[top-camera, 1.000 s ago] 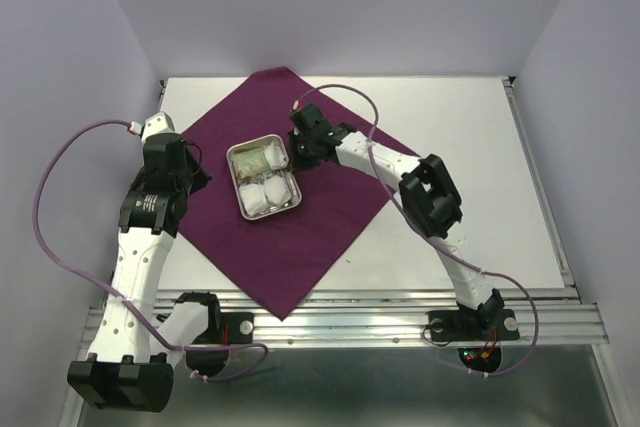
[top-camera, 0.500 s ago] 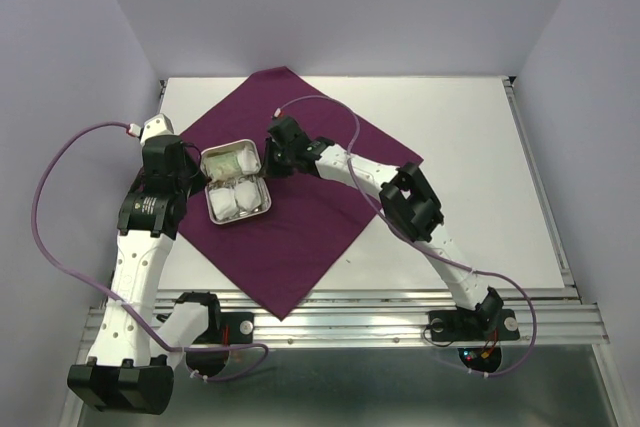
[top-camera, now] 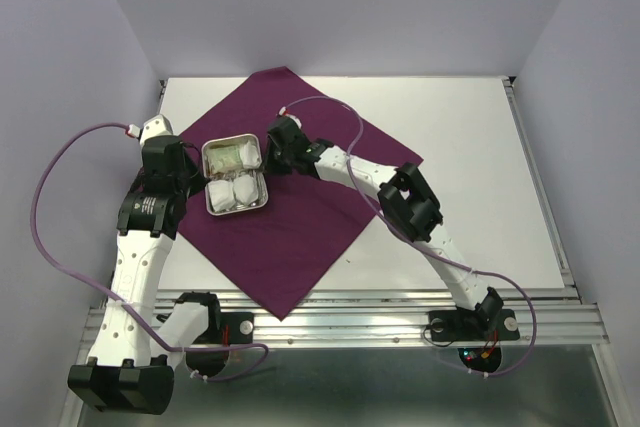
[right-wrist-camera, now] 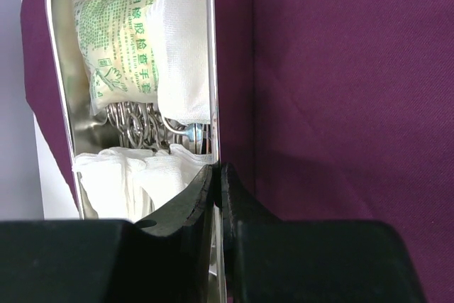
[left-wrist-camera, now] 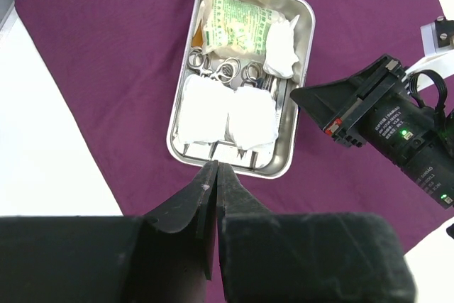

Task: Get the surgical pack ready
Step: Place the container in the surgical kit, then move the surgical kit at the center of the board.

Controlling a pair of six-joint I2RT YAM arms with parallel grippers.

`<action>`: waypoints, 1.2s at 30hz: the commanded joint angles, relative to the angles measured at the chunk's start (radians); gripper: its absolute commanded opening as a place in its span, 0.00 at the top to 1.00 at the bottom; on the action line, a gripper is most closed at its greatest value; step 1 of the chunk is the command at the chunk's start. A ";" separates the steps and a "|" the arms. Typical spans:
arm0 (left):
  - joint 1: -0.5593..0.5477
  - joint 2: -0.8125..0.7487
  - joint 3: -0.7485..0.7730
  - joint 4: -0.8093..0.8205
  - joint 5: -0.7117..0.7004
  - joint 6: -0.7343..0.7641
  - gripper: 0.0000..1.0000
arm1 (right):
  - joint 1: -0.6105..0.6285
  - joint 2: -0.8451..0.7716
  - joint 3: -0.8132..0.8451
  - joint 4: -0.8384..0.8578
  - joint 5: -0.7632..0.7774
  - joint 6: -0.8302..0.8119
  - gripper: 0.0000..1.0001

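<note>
The surgical pack's purple cloth (top-camera: pixel 300 237) lies spread as a diamond on the white table. On its left part sits a small steel tray (top-camera: pixel 236 214) holding white gauze pads (left-wrist-camera: pixel 227 115), a green-printed packet (left-wrist-camera: pixel 237 30) and metal ring-handled instruments (left-wrist-camera: pixel 223 70). My right gripper (right-wrist-camera: pixel 218 168) is shut on the tray's right rim (right-wrist-camera: pixel 211 69), reaching in from the right (top-camera: pixel 268 154). My left gripper (left-wrist-camera: pixel 215 166) is shut, with nothing visible between its fingers. Its tips hang in the air well above the tray's left rim (left-wrist-camera: pixel 284 174), over the cloth (left-wrist-camera: pixel 106 69).
White table (top-camera: pixel 470 147) shows to the right of and behind the cloth, and a strip (left-wrist-camera: pixel 42 140) lies left of it. Grey walls close in the back and sides. A metal rail (top-camera: pixel 350 322) with both arm bases runs along the near edge.
My right gripper has dragged the tray leftward across the cloth until it lies below my left gripper's tips. The left arm has hardly moved.
</note>
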State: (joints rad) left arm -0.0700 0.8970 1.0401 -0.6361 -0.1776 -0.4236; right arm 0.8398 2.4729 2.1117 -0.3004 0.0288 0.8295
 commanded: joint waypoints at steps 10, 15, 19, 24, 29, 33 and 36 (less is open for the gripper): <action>0.004 -0.023 0.005 0.004 -0.013 0.002 0.84 | -0.027 -0.074 -0.004 0.066 0.013 -0.047 0.61; 0.004 -0.018 -0.012 0.012 -0.008 0.002 0.84 | -0.086 -0.208 -0.114 0.064 0.064 -0.089 0.32; 0.004 -0.003 -0.017 0.024 0.010 -0.004 0.84 | -0.168 -0.343 -0.272 0.064 0.112 -0.116 0.27; 0.004 0.017 -0.006 0.041 0.017 -0.004 0.84 | -0.316 -0.497 -0.510 0.057 0.149 -0.145 0.25; 0.004 0.049 0.014 0.058 0.026 -0.001 0.84 | -0.484 -0.594 -0.677 -0.006 0.144 -0.231 0.24; 0.004 0.074 0.027 0.065 0.033 -0.001 0.84 | -0.560 -0.623 -0.754 -0.031 0.157 -0.271 0.25; 0.004 0.080 0.028 0.070 0.036 -0.001 0.84 | -0.603 -0.611 -0.779 -0.040 0.137 -0.296 0.25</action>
State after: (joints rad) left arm -0.0700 0.9787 1.0401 -0.6094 -0.1459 -0.4271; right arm 0.2577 1.8992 1.3472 -0.3164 0.1646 0.5957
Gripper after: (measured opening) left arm 0.154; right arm 0.753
